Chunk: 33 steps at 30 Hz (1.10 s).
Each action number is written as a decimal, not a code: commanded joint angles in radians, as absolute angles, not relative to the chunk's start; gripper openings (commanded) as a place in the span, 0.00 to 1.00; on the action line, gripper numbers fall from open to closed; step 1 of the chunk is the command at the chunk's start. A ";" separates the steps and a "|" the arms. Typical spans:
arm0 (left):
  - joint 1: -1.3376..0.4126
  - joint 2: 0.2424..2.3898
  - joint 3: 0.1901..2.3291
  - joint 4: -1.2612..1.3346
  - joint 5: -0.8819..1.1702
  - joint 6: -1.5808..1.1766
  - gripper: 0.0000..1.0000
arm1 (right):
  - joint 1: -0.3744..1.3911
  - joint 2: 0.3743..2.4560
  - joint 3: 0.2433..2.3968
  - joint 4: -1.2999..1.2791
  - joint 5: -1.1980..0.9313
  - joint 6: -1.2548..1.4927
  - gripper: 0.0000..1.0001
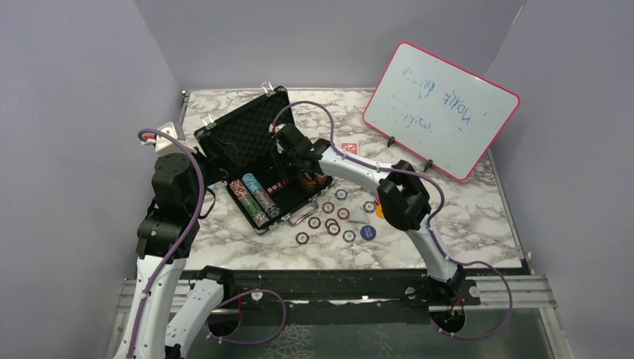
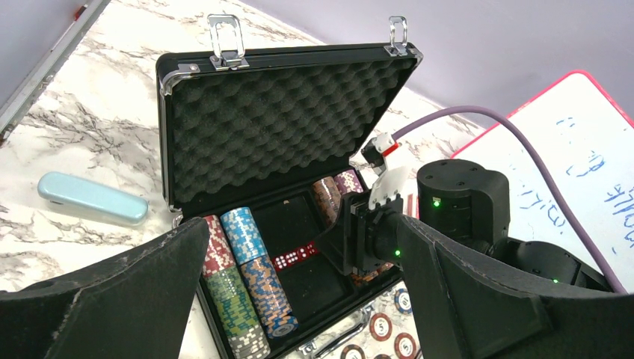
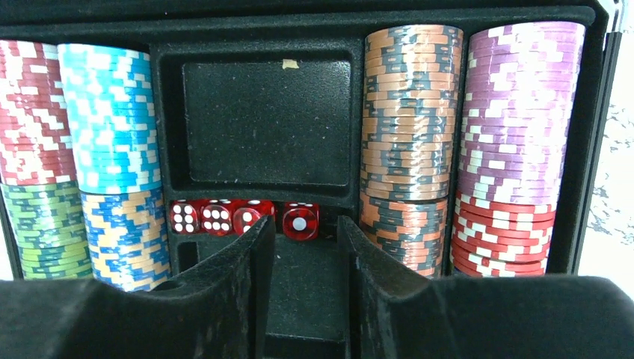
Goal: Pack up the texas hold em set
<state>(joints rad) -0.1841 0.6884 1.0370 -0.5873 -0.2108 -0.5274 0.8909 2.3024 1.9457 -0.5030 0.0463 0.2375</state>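
My right gripper [image 3: 305, 243] hangs slightly parted, empty, by the red dice [image 3: 217, 217] in the open briefcase [image 3: 265, 120], chip stacks [image 3: 411, 134] on either side. My left gripper [image 2: 303, 239] gapes wide, empty. Loose chips [image 1: 329, 221] lie on the table [image 1: 463, 217] beside the case.

Plain lavender walls [image 1: 75, 75] enclose a marbled tabletop [image 1: 463, 217].

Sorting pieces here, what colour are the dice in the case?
The dice are red with white pips; right wrist view.
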 commanded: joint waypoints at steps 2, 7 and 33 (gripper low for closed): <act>-0.187 0.685 1.029 -0.590 -0.233 -0.526 0.99 | 0.897 2.291 1.990 -0.524 0.013 0.253 0.46; -0.188 0.681 1.027 -0.591 -0.232 -0.526 0.99 | 0.897 2.311 1.996 -0.525 -0.012 0.264 0.53; -0.187 0.691 1.022 -0.590 -0.189 -0.530 0.99 | 0.896 2.398 2.037 -0.560 -0.088 0.305 0.56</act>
